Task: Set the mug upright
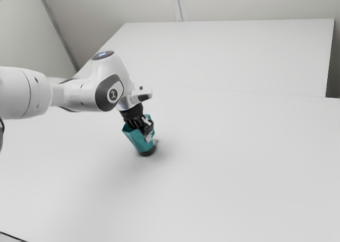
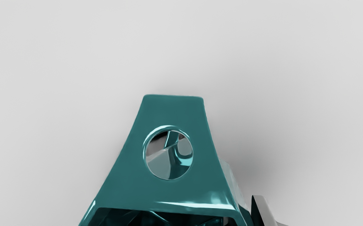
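Exterior view: the white arm [image 1: 74, 93] comes in from the exterior view's left, elbowed over the pale table [image 1: 228, 162], its black gripper [image 1: 143, 129] pointing downward at the mouth end of the mug [image 1: 138, 140]. Mug is teal with a dark base [image 1: 147, 152]. It stands tilted, mouth upward and leaning toward the exterior view's left, base lower and more to the exterior view's right. Soft shadow around the base; contact with the table – cannot tell from here. Gripper overlaps the rim, part of it in front of the teal side.

Wrist view: a flat teal face [image 2: 172, 110] of the mug, narrow at the end farther from the gripper and broadening toward it. Round opening [image 2: 169, 153] in that face, shiny edge, glossy inner surfaces seen through it. Dark hollow [image 2: 121, 218] beyond the broad edge, close to the gripper. Shadow lies on the table beside the mug.

State of the claw: cannot tell whether spread or pinching the mug's wall – the mug hides part of it.
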### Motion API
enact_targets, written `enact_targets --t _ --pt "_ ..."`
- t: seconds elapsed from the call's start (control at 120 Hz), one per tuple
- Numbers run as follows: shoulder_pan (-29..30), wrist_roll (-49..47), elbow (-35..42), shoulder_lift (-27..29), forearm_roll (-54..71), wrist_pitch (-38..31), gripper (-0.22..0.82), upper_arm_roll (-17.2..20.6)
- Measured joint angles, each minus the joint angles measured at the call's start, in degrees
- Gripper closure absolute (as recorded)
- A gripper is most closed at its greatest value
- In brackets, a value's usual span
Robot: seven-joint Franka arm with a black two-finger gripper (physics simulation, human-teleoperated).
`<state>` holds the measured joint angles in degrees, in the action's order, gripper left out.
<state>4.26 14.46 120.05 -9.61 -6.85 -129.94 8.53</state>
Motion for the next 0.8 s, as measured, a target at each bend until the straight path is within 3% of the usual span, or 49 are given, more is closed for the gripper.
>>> enact_targets --t 0.075,0.233,0.35,0.608,0.8 --pt "-0.15 -1.83 0.45 -0.09 -0.11 -0.42 0.72 -0.08" --pt "-0.51 -4.98 1.03 -0.11 -0.52 -0.81 0.38 -0.09" --pt "-0.74 -6.97 0.84 0.1 -0.39 -0.93 0.23 -0.09" --pt "-2.57 -10.2 -7.22 3.75 5.01 3.55 0.1 -0.29" --pt "-4.63 -12.09 -25.76 5.44 9.43 20.35 0.04 2.03"
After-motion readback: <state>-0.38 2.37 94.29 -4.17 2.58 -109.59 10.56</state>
